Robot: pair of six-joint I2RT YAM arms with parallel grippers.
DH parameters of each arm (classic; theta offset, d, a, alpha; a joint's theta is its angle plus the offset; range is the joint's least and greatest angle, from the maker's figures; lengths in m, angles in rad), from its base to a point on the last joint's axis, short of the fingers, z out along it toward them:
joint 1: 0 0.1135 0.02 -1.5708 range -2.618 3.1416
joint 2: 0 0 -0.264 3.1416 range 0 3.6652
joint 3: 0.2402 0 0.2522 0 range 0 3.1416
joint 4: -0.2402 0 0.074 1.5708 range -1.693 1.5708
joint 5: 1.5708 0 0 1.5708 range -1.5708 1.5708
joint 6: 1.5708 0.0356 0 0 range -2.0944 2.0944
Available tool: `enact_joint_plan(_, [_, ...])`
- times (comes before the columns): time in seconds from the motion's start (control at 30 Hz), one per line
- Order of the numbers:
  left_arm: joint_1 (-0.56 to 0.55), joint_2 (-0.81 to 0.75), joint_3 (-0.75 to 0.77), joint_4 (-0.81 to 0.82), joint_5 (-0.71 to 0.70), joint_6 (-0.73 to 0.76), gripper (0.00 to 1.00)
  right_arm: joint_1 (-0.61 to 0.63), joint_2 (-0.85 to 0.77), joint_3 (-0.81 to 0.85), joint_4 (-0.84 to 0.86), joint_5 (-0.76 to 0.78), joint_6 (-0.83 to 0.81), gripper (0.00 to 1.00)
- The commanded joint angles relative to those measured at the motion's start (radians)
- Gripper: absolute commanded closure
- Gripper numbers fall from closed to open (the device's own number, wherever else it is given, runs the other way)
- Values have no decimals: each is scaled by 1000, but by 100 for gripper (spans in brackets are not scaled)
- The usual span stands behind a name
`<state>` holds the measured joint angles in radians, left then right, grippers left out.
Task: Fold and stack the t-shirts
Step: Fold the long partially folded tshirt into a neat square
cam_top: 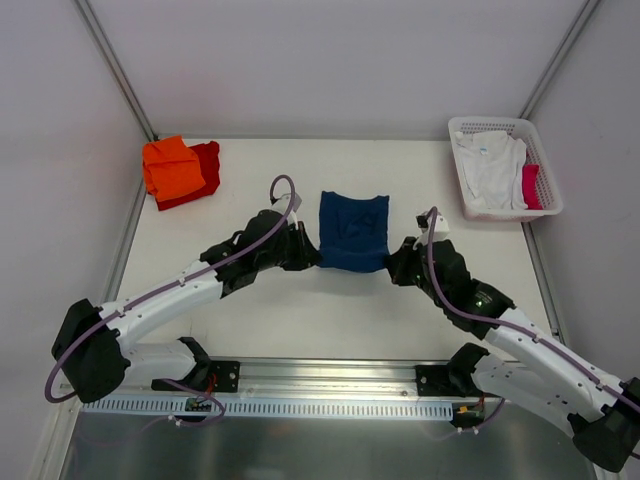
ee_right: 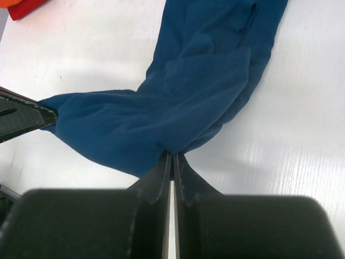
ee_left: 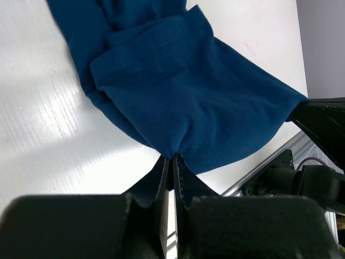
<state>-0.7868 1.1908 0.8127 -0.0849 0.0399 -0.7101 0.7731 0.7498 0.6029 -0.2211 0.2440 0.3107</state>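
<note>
Overhead view of a white tabletop (cam_top: 300, 310) with two robot arms reaching in from the near edge. At the far left corner, an orange t-shirt (cam_top: 172, 165) lies folded on top of a red t-shirt (cam_top: 203, 180). In the middle lies a navy t-shirt (cam_top: 353, 232), crumpled into a rough square. The left fingers (cam_top: 315, 258) meet its near left corner and the right fingers (cam_top: 392, 268) meet its near right corner. At the far right stands a white lattice basket (cam_top: 505, 125) holding a white t-shirt (cam_top: 490, 170) and a pink-red cloth (cam_top: 531, 186) along its right wall.

Only the overhead view shows the basket and the whole layout, but the fingers are too small there to judge their grip. The wrist views settle it. In the left wrist view, the left fingers (ee_left: 172, 161) are clenched on a pinch of navy t-shirt (ee_left: 183, 91); the hem sags in a slack curve across to the right fingers (ee_left: 302, 108) at the frame's right edge. In the right wrist view, the right fingers (ee_right: 172, 157) are likewise pressed together on navy t-shirt (ee_right: 199, 91). The cloth runs left to the left fingers (ee_right: 46, 114), and slivers of the red t-shirt (ee_right: 24, 8) and the orange t-shirt (ee_right: 11, 2) show in the top left corner.

Counted: two arms, one basket, five pieces of cloth: one orange, one red, one navy, one white, one pink-red.
</note>
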Motion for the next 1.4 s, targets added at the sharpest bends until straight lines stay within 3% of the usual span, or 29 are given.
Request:
enact_joint_plan(0.0, [-11,1,87,-26,-44,63,100,3,37,90,0,64,-88,100])
enact_joint_plan(0.33, [-8,44,255,-58,-83,141,100,-15,97,230,5,98,-179,100])
enact_joint_plan(0.7, [7,98,304,-72,-81,158,100,-41,125,250,8,98,-188,100])
enact_joint_plan(1.13, [98,291,447,-70,-8,201,100,-210,296,287,100,-20,-216,100])
enact_joint_plan(1.37, [175,430,559,-70,54,241,100,-276,468,353,161,-75,-237,100])
